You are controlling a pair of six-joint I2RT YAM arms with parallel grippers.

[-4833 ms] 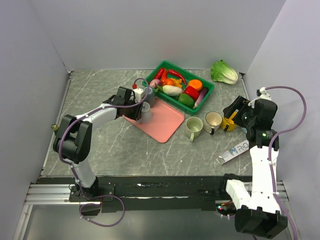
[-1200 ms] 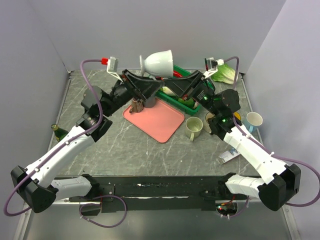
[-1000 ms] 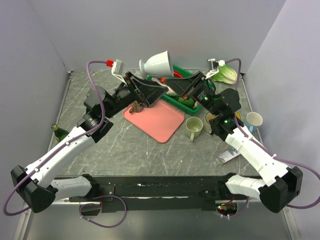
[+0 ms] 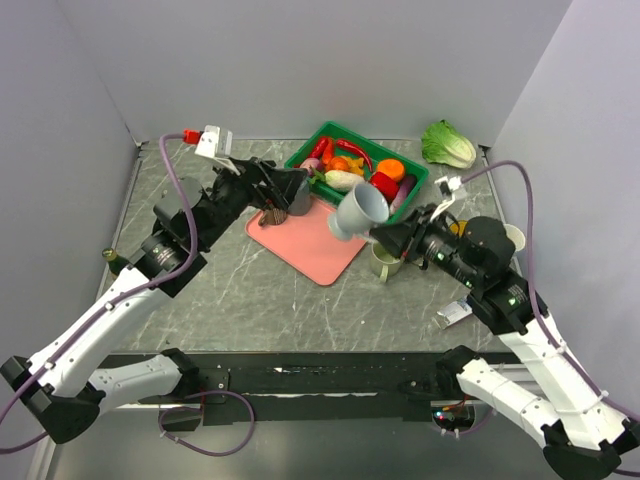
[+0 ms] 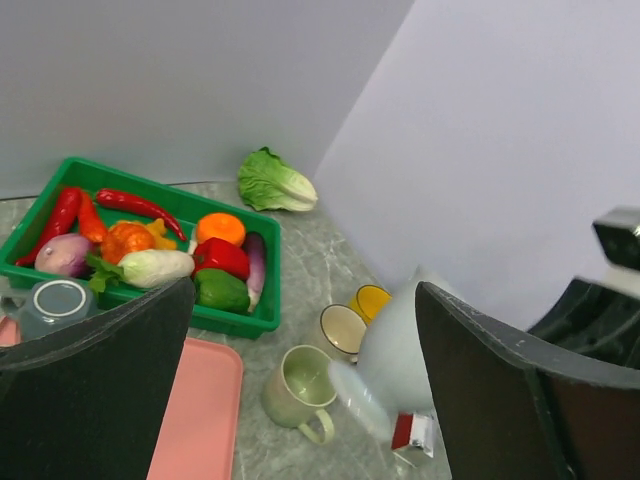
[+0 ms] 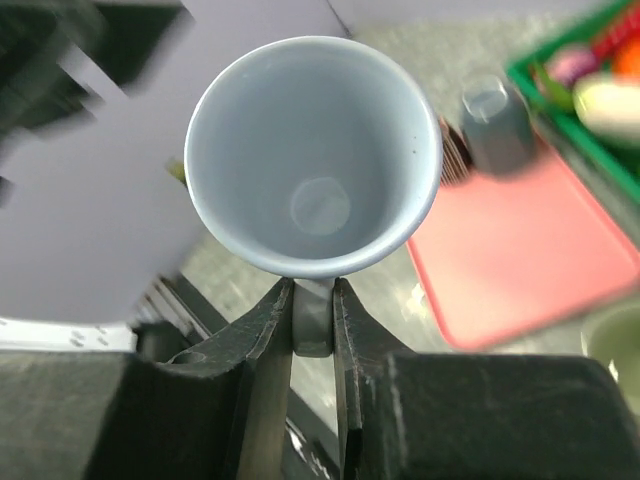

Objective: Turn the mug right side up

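Top: mug point(image 4: 358, 212) hangs tilted in the air above the pink tray's point(image 4: 300, 250) right edge, with the right jaws clenched on it. Left jaws are released and empty over the tray's far corner.
Left wrist: mug point(image 5: 395, 345) is a pale blur right of the tray, untouched.
Right wrist: round mouth faces the camera, grip is only a pinch on the stem point(image 6: 313, 318). It's smooth, glazed and tapered, so my read is it could pivot or slip and drop onto the tray.
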